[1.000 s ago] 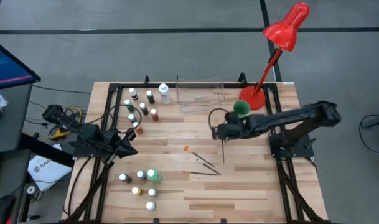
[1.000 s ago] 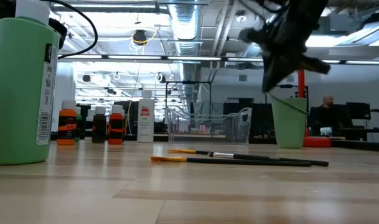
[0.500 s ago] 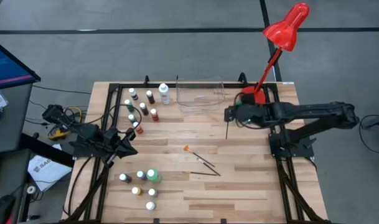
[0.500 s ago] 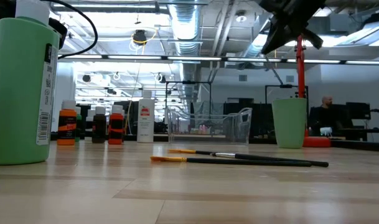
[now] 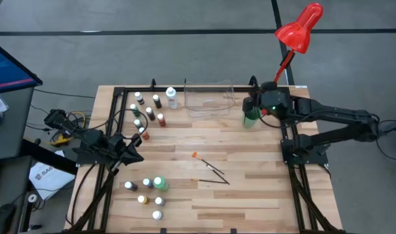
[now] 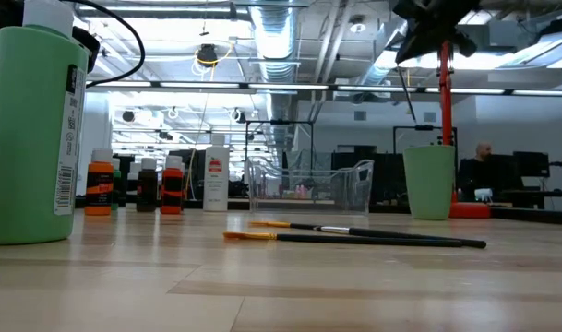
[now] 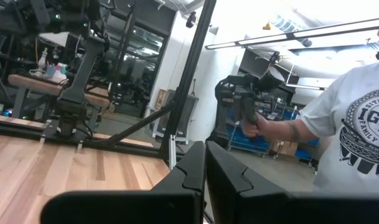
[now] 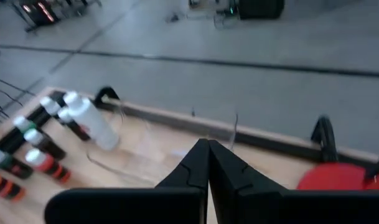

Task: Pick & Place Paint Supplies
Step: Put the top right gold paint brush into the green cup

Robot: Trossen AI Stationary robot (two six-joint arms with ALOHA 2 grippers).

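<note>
swinging back from mid-table, my right gripper (image 5: 252, 110) now hangs above the green plastic cup (image 5: 251, 117), fingers pinching a thin dark brush (image 6: 406, 97) hanging upright, tip down.

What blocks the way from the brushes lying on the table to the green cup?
Nothing visible: bare table lies between the brushes and the green cup. Only the right hand hangs over the cup.
</note>
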